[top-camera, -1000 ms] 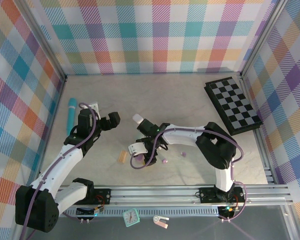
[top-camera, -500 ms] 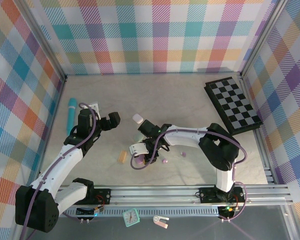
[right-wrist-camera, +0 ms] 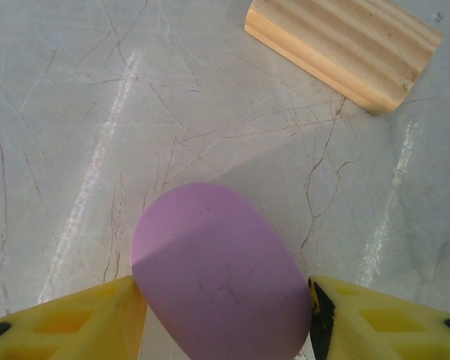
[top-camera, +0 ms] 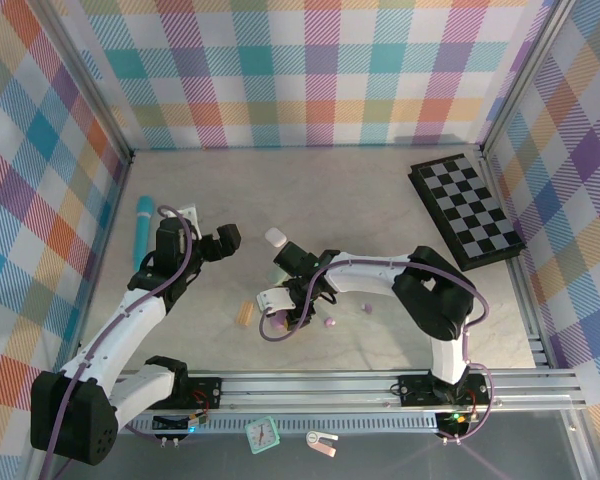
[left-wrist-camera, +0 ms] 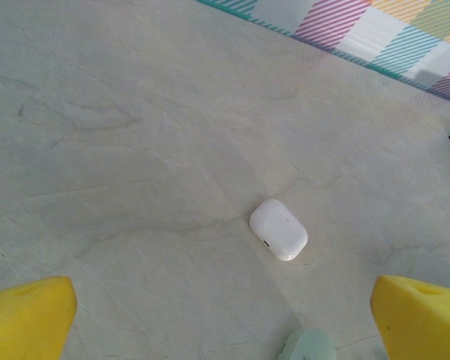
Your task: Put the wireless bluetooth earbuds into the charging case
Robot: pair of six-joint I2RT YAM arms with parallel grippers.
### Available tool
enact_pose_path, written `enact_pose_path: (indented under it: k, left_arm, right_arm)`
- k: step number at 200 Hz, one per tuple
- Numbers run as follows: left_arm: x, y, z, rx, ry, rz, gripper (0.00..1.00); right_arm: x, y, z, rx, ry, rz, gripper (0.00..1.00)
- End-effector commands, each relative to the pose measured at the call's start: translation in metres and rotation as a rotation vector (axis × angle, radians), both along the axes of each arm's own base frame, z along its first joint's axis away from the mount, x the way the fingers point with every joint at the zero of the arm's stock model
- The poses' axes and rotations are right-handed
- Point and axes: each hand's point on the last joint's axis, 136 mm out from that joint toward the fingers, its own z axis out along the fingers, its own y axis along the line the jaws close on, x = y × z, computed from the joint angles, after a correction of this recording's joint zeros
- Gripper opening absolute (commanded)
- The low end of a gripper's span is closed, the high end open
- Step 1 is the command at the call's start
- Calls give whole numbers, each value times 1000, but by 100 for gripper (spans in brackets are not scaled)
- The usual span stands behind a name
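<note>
Purple earbuds [top-camera: 330, 323], top view: loose on the table, just right of the right gripper [top-camera: 277, 316].
Left wrist: left gripper [left-wrist-camera: 225, 315] spread wide, empty; white case [left-wrist-camera: 278, 229] ahead.
Right wrist: fingers pinch the purple case [right-wrist-camera: 221, 274] at both flanks. The rounded shell looks slippery, so keep the squeeze centred.

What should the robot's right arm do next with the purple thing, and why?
Probably lift it a little. The right end effector has both yellow fingers pressed against the sides of the purple case, which seems to rest on the table, so a small raise would test the grip.
</note>
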Motion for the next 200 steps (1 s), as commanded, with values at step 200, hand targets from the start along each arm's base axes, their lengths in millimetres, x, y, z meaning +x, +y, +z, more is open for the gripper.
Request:
enact_pose_path:
  k: [200]
  left_arm:
    - [-2, -2, 3, 1, -20, -31, 100]
  right_arm:
    - [10, -26, -7, -22, -19, -208, 59]
